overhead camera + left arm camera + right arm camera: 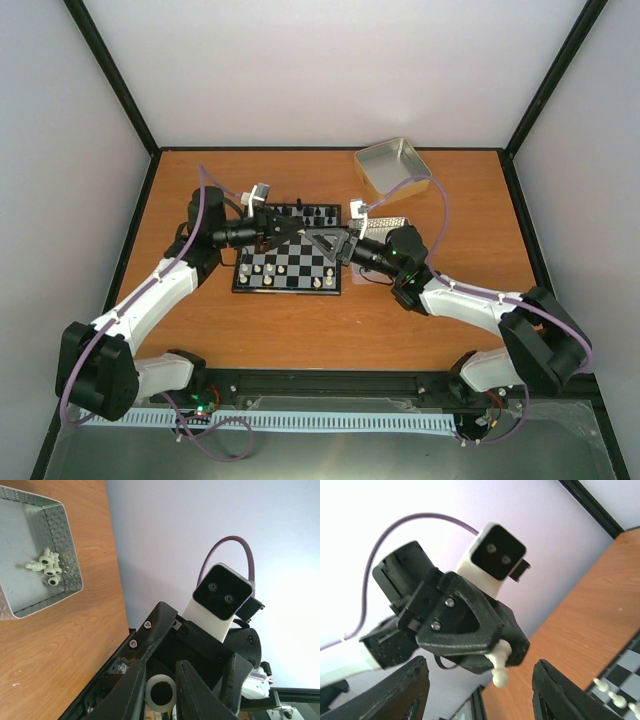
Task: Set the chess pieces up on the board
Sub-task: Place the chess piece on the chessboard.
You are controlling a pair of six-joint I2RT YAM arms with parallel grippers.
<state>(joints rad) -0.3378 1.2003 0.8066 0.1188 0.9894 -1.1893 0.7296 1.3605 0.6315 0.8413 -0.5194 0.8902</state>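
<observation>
Above the board (290,264), the left gripper (161,682) is clamped on a cream chess piece (499,667), which hangs between the wide-apart fingers of the right gripper (480,682), touching neither.

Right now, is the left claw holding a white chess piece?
Yes, a white chess piece sticks out from between the shut fingers of the left claw.

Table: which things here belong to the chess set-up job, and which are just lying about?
Job: chessboard; cream-white chess pieces; left claw, holding one.
Lying about: metal tin, only a holder; black chess pieces.
</observation>
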